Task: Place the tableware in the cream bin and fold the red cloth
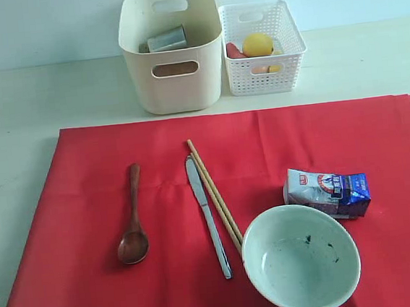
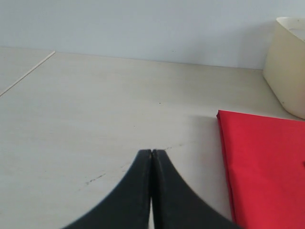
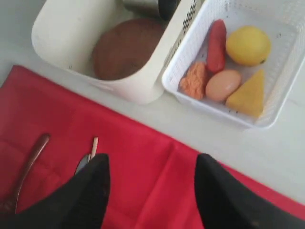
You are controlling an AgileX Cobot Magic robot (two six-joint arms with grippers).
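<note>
Right wrist view alone clearly showing brown plate [image 3: 126, 47] inside cream bin [image 3: 62, 28], exterior view alone showing pale bowl [image 1: 302, 267] before the bin, right gripper [image 3: 152, 160] parted and empty, left gripper [image 2: 151, 153] pinched closed

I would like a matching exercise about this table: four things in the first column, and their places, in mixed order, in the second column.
Things:
1. steel cup
2. round yellow fruit
3. wooden spoon
4. milk carton

Places:
a. in the white lattice basket
b. on the red cloth, left of the table knife in the exterior view
c. in the cream bin
d. on the red cloth, beside the pale bowl

Pairs: 1-c, 2-a, 3-b, 4-d.
</note>
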